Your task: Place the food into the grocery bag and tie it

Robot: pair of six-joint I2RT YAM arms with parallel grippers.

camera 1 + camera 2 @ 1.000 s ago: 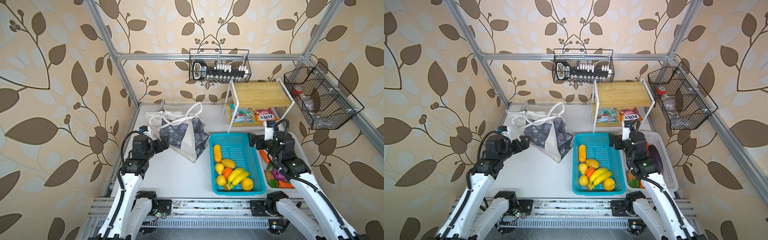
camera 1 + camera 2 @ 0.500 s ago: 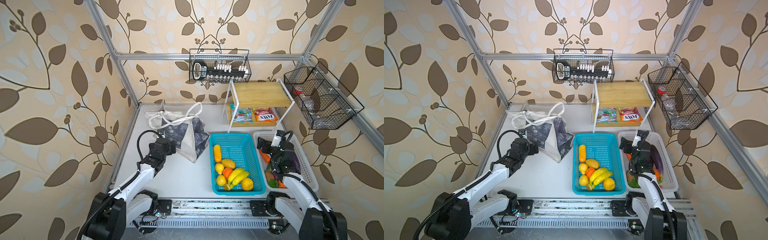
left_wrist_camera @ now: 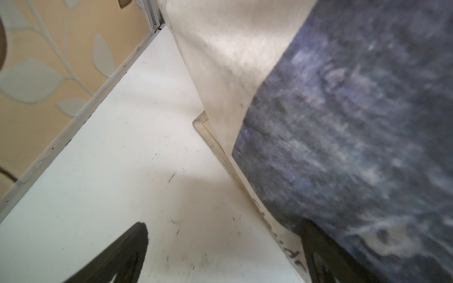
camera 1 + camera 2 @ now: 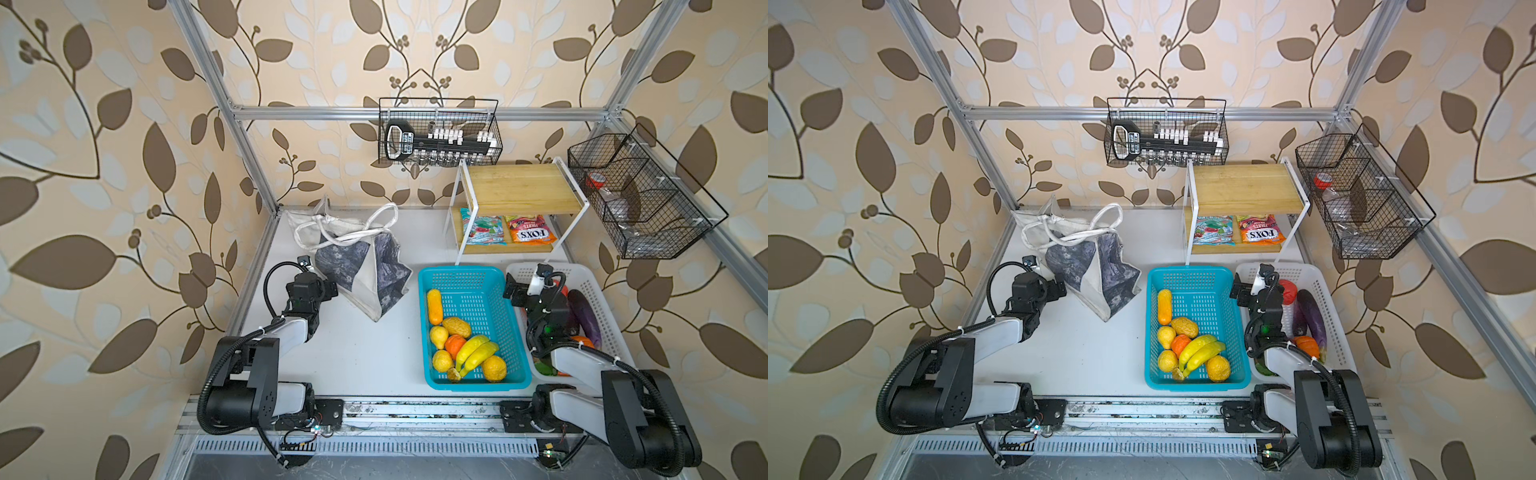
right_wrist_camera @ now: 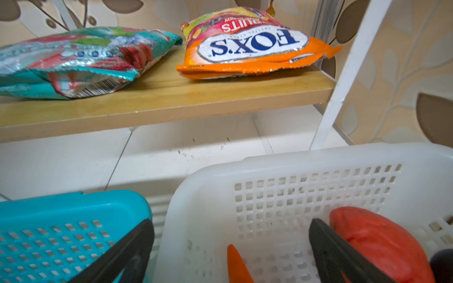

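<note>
The grocery bag (image 4: 357, 257) (image 4: 1088, 266) lies slumped at the back left, handles on top. My left gripper (image 4: 328, 291) (image 3: 224, 232) is open low at its left edge; one finger (image 3: 318, 245) rests against the dark print panel (image 3: 355, 122). The food: a banana bunch (image 4: 476, 353) and round yellow and orange pieces fill the turquoise basket (image 4: 469, 278). A teal packet (image 5: 73, 61) and an orange packet (image 5: 250, 46) lie on the low shelf. My right gripper (image 4: 513, 289) (image 5: 231, 224) is open and empty, straddling both baskets' rims.
The white basket (image 4: 590, 286) holds a purple eggplant (image 4: 584, 311), a red piece (image 5: 382, 245) by my right finger and an orange carrot tip (image 5: 236, 264). The wooden shelf rack (image 4: 519, 187) stands behind the baskets. Wire baskets (image 4: 440, 133) (image 4: 640, 195) hang on the walls.
Both arms have folded down and back toward the front rail. The left gripper sank beside the bag; the right one dropped to the white basket's back left corner. Both stayed open.
</note>
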